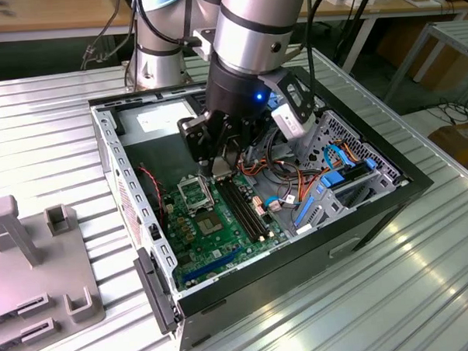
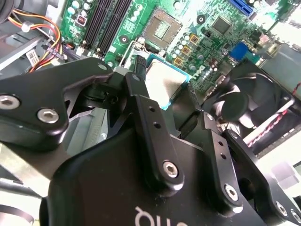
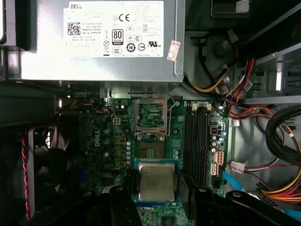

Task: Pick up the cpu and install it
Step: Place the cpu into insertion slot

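Note:
The cpu [image 3: 156, 181], a flat square chip with a silver-grey metal face, sits between my gripper's [image 3: 157, 195] two black fingers, which are shut on its edges. The second wrist view shows the same cpu [image 2: 164, 82] clamped in the gripper [image 2: 167, 96] above the green motherboard [image 2: 207, 42]. In the exterior view the gripper [image 1: 220, 170] hangs inside the open computer case, just above the board and beside the silver-framed square socket [image 1: 194, 194]. In the first wrist view the socket [image 3: 150, 117] lies beyond the cpu, with its open metal cover past it.
The power supply box [image 3: 101, 40] fills the case's far end. Black memory slots [image 3: 196, 141] run beside the socket, and bundles of coloured cables [image 3: 249, 108] lie past them. A black fan [image 3: 51, 155] stands on the other side. A grey fixture [image 1: 28, 262] rests on the table outside the case wall [image 1: 158, 303].

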Robot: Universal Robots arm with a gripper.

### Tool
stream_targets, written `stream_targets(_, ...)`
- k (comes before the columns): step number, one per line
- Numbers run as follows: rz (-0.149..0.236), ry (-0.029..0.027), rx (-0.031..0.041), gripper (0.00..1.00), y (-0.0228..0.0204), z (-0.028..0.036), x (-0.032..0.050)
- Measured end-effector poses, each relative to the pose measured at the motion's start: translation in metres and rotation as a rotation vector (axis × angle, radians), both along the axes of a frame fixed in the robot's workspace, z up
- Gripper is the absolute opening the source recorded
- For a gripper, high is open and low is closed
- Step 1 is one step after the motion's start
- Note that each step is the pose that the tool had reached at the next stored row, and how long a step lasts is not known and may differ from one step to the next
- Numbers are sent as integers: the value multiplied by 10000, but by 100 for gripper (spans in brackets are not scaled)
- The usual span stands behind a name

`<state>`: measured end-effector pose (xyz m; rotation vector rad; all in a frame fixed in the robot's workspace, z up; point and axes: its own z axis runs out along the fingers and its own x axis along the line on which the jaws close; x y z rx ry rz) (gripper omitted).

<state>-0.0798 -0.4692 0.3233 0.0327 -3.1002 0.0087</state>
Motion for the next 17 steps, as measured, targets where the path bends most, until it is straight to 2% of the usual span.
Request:
stream_targets(3,0,0,0,47,-1,-93,0)
stream_targets(6,2,0,0,47,-19,-149,1)
stream_targets(8,0,4,-1,47,-52,-207,0)
stream_targets(10,0,2,2,47,-67,-243,0)
stream_targets(17,0,3,0,47,-89,-386,0)
